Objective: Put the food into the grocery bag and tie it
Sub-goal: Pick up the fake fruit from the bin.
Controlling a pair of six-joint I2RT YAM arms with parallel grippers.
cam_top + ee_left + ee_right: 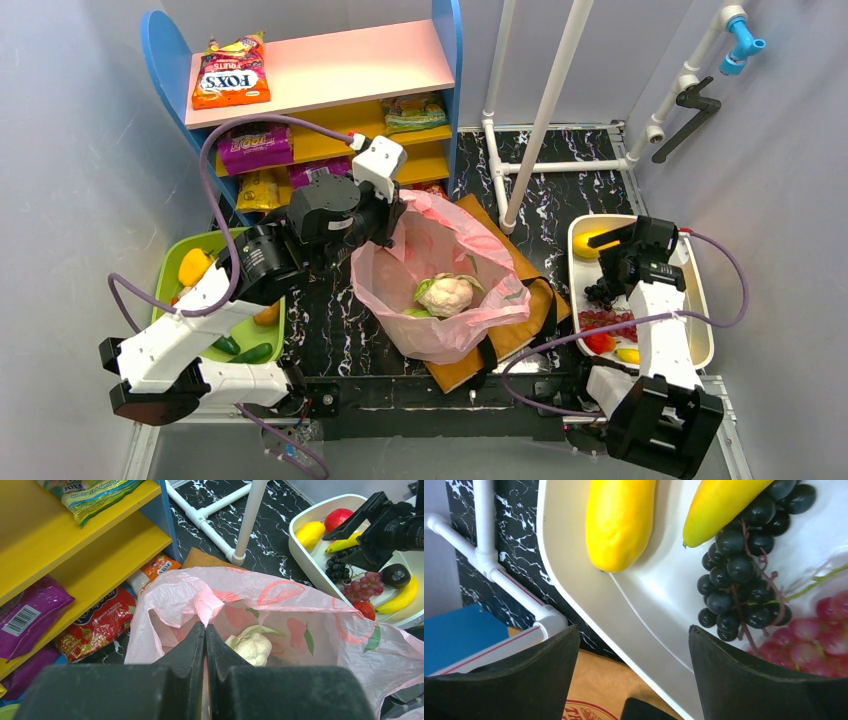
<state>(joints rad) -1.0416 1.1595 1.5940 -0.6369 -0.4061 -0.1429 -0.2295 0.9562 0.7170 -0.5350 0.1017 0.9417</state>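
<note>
Right claw (630, 640) gaped; dark grapes (734, 575) at 2 o'clock, soft, probably best gripped mid-bunch. Left claw (205, 630) pinched flimsy grocery bag (300, 605) rim.

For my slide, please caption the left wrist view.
Left gripper pinches the rim of the pink grocery bag, holding it open; a cauliflower lies inside, fruit tray beyond.

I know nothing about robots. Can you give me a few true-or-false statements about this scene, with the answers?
1. The left gripper is pinching the rim of the pink bag. True.
2. The pink bag is empty. False: a cauliflower lies inside.
3. The right gripper is shut on the dark grapes. False: it is open near the dark grapes, holding nothing.
4. A yellow fruit lies in the white tray. True.
</note>
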